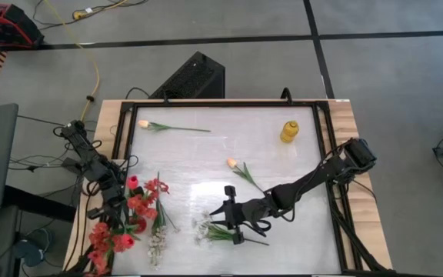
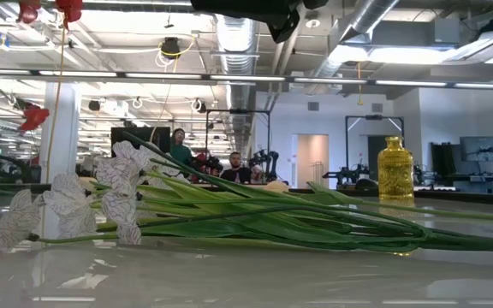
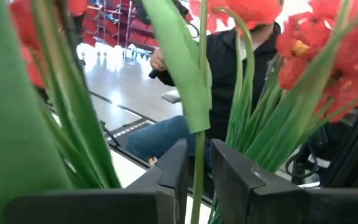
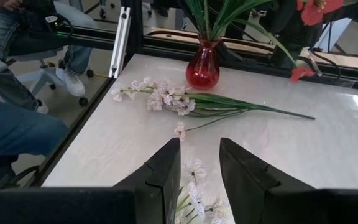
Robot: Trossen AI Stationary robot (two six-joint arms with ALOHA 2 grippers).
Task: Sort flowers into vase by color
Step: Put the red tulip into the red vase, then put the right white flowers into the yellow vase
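My left gripper [image 1: 120, 209] [image 3: 197, 182] stands at the table's near left, among red flowers [image 1: 141, 204], and is opening around a thin green stem. Red blossoms [image 3: 328, 50] and long leaves fill its wrist view. A red vase [image 4: 202, 65] holds green stems beside it. My right gripper [image 1: 233, 217] [image 4: 196, 177] is open over a spray of tiny white blossoms [image 1: 214, 231] [image 2: 118, 192], which lies flat on the table; in the low view the gripper [image 2: 246, 13] is well above it. A second white spray [image 1: 158, 245] [image 4: 166, 98] lies by the red vase. My left gripper has a green flower stem [image 3: 197, 163] between its two fingers, which lie across it. The stem runs upright through the gap, with a long leaf [image 3: 182, 68] above the fingers. Which blossom it bears I cannot tell.
Two peach tulips lie on the table, one at the far left [image 1: 143, 123] and one in the middle [image 1: 233, 163]. A yellow vase [image 1: 289, 131] [image 2: 394, 171] stands at the far right. A seated person [image 3: 185, 124] shows beyond the left edge.
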